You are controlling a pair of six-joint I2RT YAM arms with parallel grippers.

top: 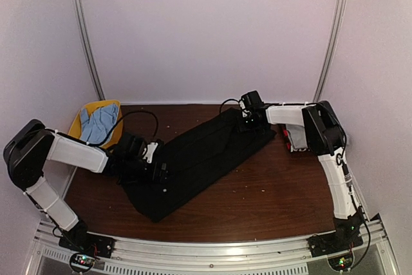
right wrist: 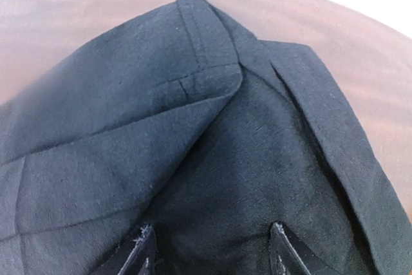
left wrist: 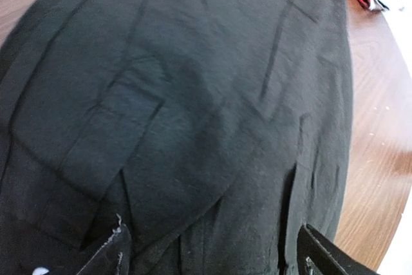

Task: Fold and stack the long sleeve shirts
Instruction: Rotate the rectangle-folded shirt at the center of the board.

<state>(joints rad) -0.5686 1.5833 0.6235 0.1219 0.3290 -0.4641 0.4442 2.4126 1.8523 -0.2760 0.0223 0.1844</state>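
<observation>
Left gripper (left wrist: 215,259): jaws wide apart, empty, over black shirt (left wrist: 193,94). Right gripper (right wrist: 212,249): jaws apart astride cloth near a hem corner, no grip evident. Shirt lies diagonally across table (top: 283,191), frame centre. Expect light, limp fabric; pinch at hems or corners.

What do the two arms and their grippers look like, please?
Both the left arm and the right arm have white tubular links joined by bulky black joint housings. A thin black cable loops near each wrist. The left gripper and right gripper have black, pointed fingers.
</observation>
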